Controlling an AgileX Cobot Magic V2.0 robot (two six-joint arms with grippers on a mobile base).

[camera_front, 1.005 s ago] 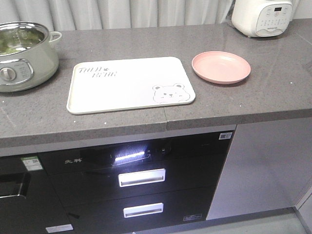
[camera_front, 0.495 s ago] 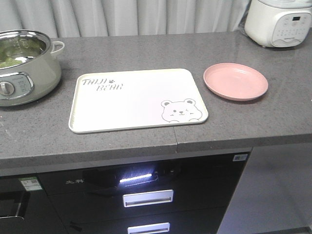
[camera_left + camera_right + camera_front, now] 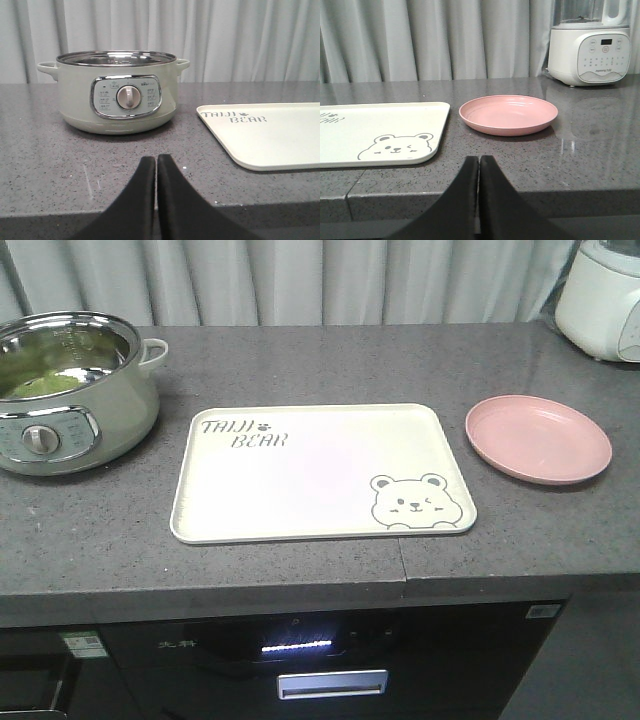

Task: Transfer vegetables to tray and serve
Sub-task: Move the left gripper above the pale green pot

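Vegetables point(image 3: 45, 385) lie in the pot point(image 3: 117, 92) beyond the closed left end effector point(image 3: 156, 165).

A grey speckled stone worktop point(image 3: 320, 365) fills most of the front view, with a pale pleated curtain point(image 3: 330, 280) hanging behind it. At the left edge of the frame stands a pale green electric pot point(image 3: 75, 430) with a steel rim, side handles and a round dial set in a chrome panel. A shallow round pink plate point(image 3: 538, 438) lies at the right. In the upper right corner a white appliance point(image 3: 603, 295) is cut off by the frame; the right wrist view shows its button panel and small display. Along the bottom, under the worktop, a black built-in unit point(image 3: 180, 670) shows a lit strip and a silver handle.
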